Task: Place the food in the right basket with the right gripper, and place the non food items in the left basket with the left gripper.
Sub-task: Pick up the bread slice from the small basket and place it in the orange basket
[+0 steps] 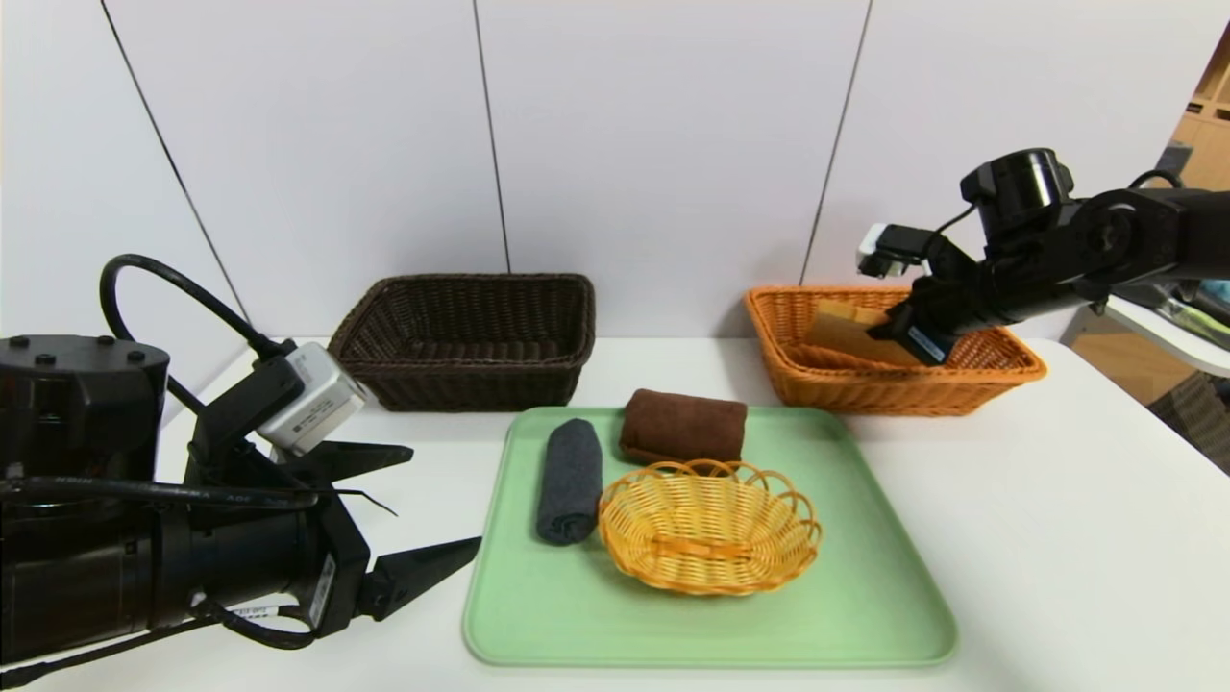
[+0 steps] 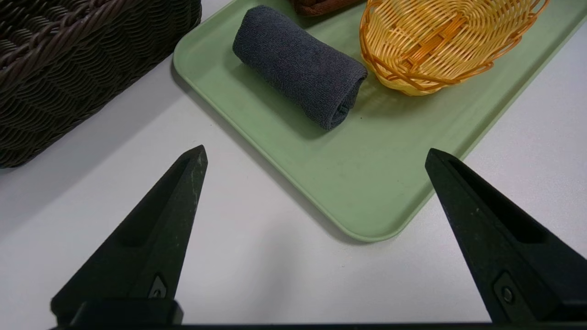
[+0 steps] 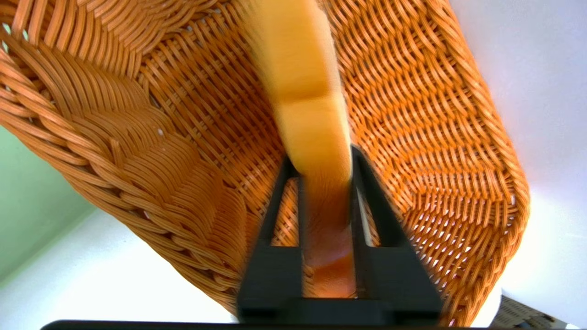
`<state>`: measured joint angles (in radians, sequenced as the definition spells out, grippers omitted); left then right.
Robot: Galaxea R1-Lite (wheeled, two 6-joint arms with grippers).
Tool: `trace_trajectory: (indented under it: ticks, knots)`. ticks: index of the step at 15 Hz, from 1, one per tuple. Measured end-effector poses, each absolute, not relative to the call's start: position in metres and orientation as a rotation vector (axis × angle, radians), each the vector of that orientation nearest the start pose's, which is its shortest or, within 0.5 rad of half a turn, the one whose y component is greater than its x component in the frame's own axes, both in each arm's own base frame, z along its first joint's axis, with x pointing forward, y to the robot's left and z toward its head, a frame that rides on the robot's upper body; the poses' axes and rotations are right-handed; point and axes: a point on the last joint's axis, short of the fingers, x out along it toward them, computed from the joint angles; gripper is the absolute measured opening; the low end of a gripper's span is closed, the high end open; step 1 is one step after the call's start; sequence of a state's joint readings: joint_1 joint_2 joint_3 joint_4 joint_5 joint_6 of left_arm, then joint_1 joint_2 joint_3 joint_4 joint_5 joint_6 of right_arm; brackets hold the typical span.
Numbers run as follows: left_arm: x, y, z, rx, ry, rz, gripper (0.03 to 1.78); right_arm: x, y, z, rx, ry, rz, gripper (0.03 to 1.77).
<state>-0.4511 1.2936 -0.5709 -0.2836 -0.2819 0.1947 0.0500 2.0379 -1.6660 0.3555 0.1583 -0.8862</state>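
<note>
A tan slice of bread [image 1: 846,332] hangs over the orange right basket [image 1: 999,370], and my right gripper [image 1: 892,332] is shut on it. In the right wrist view the bread [image 3: 302,91] sits between the two fingers of that gripper [image 3: 323,156], above the basket's weave [image 3: 435,137]. My left gripper [image 1: 442,497] stands open and holds nothing, low over the table by the tray's near left corner; its wrist view shows the gripper [image 2: 315,150] wide apart. A rolled grey towel [image 1: 570,481] [image 2: 298,64] and a folded brown towel [image 1: 684,425] lie on the tray. The dark brown left basket [image 1: 471,332] [image 2: 69,68] stands at the back.
A green tray [image 1: 865,577] [image 2: 367,183] lies at the middle of the white table. A small yellow wicker basket [image 1: 709,529] [image 2: 440,41] sits on it beside the towels. White wall panels stand just behind both big baskets.
</note>
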Motion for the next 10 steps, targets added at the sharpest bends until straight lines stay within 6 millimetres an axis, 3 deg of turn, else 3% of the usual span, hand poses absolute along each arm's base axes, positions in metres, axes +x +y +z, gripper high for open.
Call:
trace_trajectory:
  ticks: [4, 7, 10]
  knots:
    - [0.169, -0.089, 0.187, 0.221, 0.374, -0.763, 1.69, 0.402, 0.024, 0.205, -0.796, 0.59, 0.502, 0.92]
    - [0.17, -0.09, 0.19, 0.219, 0.343, -0.762, 1.69, 0.401, 0.024, 0.211, -0.795, 0.576, 0.494, 1.17]
    - [0.17, -0.089, 0.19, 0.219, 0.341, -0.761, 1.69, 0.395, 0.025, 0.232, -0.781, 0.526, 0.468, 1.34]
